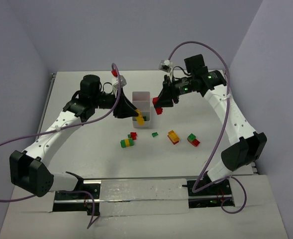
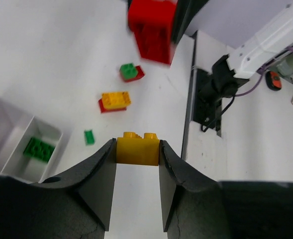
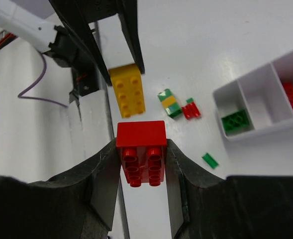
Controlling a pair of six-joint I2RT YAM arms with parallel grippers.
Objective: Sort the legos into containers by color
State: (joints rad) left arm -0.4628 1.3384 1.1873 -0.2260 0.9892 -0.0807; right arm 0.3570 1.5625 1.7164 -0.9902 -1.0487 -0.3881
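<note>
My left gripper (image 2: 138,152) is shut on a yellow brick (image 2: 138,148), held just in front of the white three-compartment tray (image 1: 141,97). In the top view the left gripper (image 1: 135,115) and yellow brick (image 1: 140,118) sit at the tray's near end. My right gripper (image 3: 141,149) is shut on a red brick (image 3: 141,155), seen in the top view (image 1: 158,110) just right of the tray. The tray (image 3: 245,135) holds a green brick (image 3: 236,121) in one end compartment and a red brick (image 3: 291,97) in the other.
Loose on the table near the tray: a green-and-yellow stack (image 1: 127,143), a small red brick (image 1: 133,135), a small flat green piece (image 1: 155,134), a yellow-on-red stack (image 1: 173,136) and a green-on-red stack (image 1: 193,140). The two grippers are close together.
</note>
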